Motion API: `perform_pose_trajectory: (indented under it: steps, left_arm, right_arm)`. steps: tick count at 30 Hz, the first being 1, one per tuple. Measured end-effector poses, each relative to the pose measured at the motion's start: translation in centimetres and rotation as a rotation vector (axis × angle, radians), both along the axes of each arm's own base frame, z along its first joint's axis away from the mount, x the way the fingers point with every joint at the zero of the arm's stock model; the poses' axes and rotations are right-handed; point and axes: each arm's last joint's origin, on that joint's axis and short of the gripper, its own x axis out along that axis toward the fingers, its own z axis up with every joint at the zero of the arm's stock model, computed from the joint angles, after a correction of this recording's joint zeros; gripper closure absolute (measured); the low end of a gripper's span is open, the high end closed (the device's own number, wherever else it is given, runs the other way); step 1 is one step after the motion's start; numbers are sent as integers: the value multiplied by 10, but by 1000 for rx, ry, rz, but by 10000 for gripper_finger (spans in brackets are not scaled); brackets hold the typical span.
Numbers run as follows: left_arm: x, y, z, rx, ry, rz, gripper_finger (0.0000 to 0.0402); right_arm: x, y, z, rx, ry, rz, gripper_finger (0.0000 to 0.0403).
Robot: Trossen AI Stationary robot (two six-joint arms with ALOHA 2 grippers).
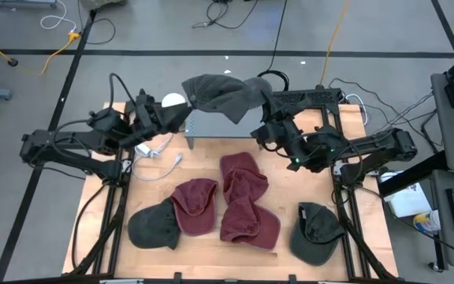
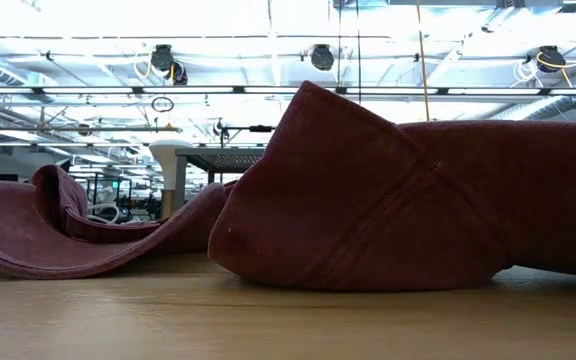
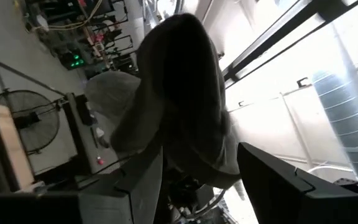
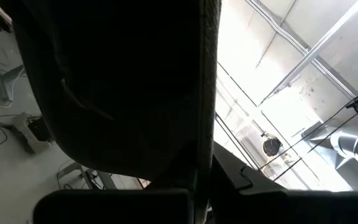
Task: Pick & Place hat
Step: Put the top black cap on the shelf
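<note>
A dark grey hat (image 1: 223, 95) is held up in the air over the table's far edge, between both arms. My right gripper (image 1: 265, 126) is at the hat's right end, under it, and is shut on it; the hat (image 4: 117, 81) fills the right wrist view. My left gripper (image 1: 183, 113) is at the hat's left end and is open. In the left wrist view the hat (image 3: 182, 93) hangs just ahead of the spread fingers, and its lower part reaches down between them. My right gripper pinches the grey hat between its two fingers at an edge of its right end (image 4: 205, 155), coming from below and pointing up. The hat is lifted clear of the table and sags toward the left arm. My left gripper: I cannot tell whether its open fingers (image 3: 138, 183) touch the hat.
On the table lie three red hats (image 1: 195, 207) (image 1: 243, 201) in the middle and dark green hats near the left (image 1: 154, 226) and right (image 1: 315, 230) near corners. A white cable (image 1: 158, 151) lies by the left arm. A grey stand (image 1: 219, 132) sits under the held hat.
</note>
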Motion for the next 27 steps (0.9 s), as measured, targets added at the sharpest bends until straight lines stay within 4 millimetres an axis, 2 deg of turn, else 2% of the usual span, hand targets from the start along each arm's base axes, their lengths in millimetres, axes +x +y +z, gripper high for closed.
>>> perform_pose_trajectory:
  steps: [5,20,23,27]
  left_arm:
    - [6,0,1,10,-37,2,188]
    - [8,4,0,-28,-57,8,191]
    - [8,5,0,-53,-69,1,214]
    - [8,5,0,-79,-77,-11,276]
  right_arm:
    - [2,1,-3,-3,35,3,395]
    - [6,6,-7,-15,99,20,395]
    - [6,6,-7,-14,98,20,394]
    - [6,5,-7,-14,98,20,388]
